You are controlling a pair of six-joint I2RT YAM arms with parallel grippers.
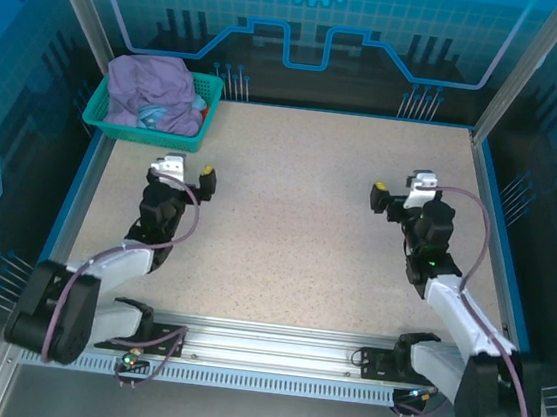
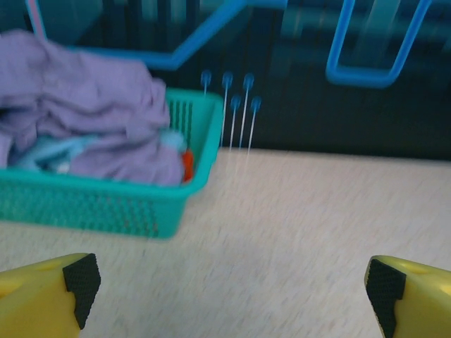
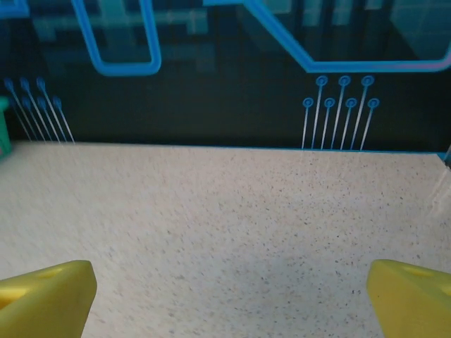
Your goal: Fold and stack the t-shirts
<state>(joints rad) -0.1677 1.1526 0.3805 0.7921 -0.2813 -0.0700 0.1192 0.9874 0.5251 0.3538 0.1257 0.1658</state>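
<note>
**Desk:** Where do the t-shirts (image 1: pixel 156 94) sit?

**Photographer:** They are heaped in the basket (image 1: pixel 147 137) at the upper left of the overhead view, on the far corner of the tabletop (image 1: pixel 286 230). The lavender shirt (image 1: pixel 150 79) lies crumpled on top and mounds above the rim. The blue shirt (image 2: pixel 49 151) shows under it toward the basket's near side. A sliver of the orange shirt (image 2: pixel 187 165) peeks out against the basket's right wall.

**Desk:** What about the left gripper (image 1: pixel 188 171)?

**Photographer:** Its jaws are spread wide and it holds nothing. In the overhead view it sits just below the basket, near it but not touching. From its wrist camera, bare tabletop shows between the jaws at the bottom of the frame, and the basket stands ahead in the left half.

**Desk:** And the right gripper (image 1: pixel 401 190)?

**Photographer:** It is also fully spread and empty. It sits right of centre in the overhead view, well apart from the basket. Its wrist camera looks across speckled tabletop to the dark back wall (image 3: pixel 211 105), and an edge of teal basket shows at the far left of that frame.

**Desk:** Is any cloth on the tabletop?

**Photographer:** All the cloth in view lies inside the basket.
</note>
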